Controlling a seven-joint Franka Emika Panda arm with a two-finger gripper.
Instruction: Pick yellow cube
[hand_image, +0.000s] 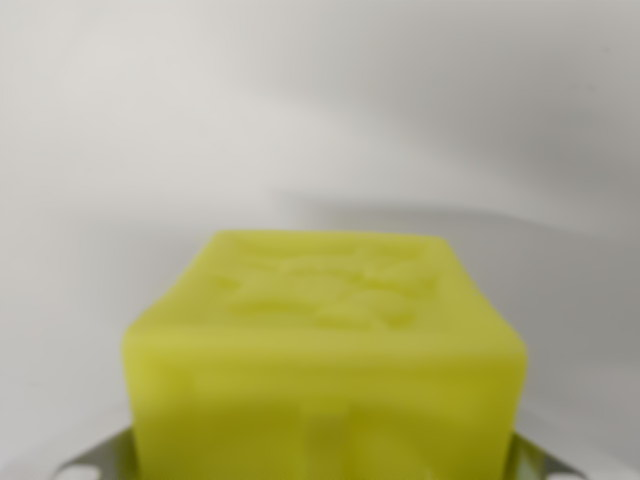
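Only small parts of the gripper (322, 462) show: a sliver of metal at the bottom edge on the wrist view's left, and another at the bottom on the wrist view's right, each with what look like small pale holes. Between these two slivers sits the cube (325, 365), yellow, very close to the camera and out of focus. It fills the lower middle of the wrist view and runs off the bottom edge. The metal pieces lie just beside its lower corners, one on either side, so the gripper straddles the cube. The contact points are hidden at the frame edge, so I cannot tell whether the gripper is pinching the cube or merely spread around it.

The cube's top face is visible, tilted away from the camera, with a faint raised or embossed pattern too blurred to read. Its front face is patterned too, with a blurred vertical bar in the middle.

Behind the cube, beyond the gripper, is a plain pale grey surface (320, 120) with soft shadow bands across it. Whether this is a desk or a wall cannot be told.
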